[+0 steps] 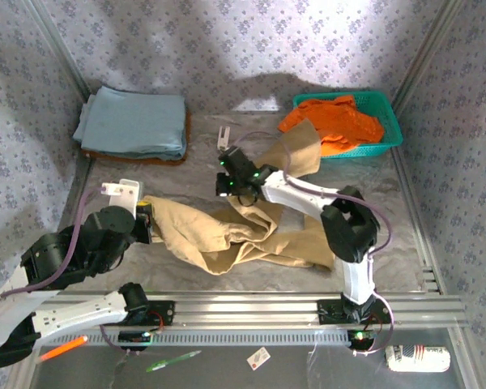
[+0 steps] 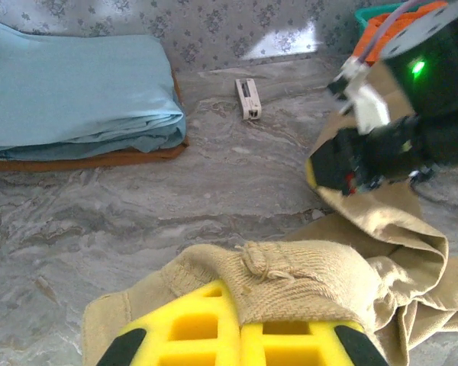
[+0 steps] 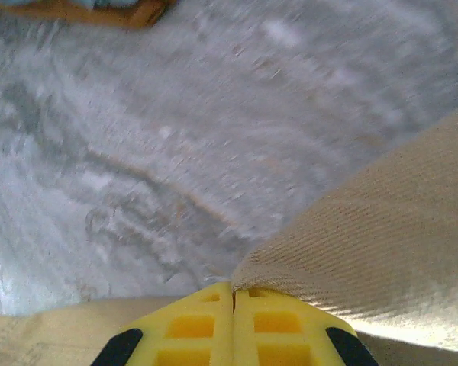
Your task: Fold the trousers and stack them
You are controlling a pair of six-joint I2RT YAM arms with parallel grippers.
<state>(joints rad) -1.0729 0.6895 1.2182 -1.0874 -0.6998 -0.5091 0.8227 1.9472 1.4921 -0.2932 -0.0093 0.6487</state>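
Left tool (image 2: 240, 335) is clamped on one end of the trousers (image 1: 227, 239), bunched on the table (image 1: 186, 182) toward its near edge, right tool (image 3: 233, 297) pinched shut on a leg, so I'd pull them apart evenly and flatten before folding.

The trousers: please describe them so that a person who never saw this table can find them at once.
On the grey table, look at the middle. The trousers lie there crumpled, one leg reaching toward the green basket. Unlike the folded blue cloth at far left and the orange garment in the basket, they are tan and unfolded.
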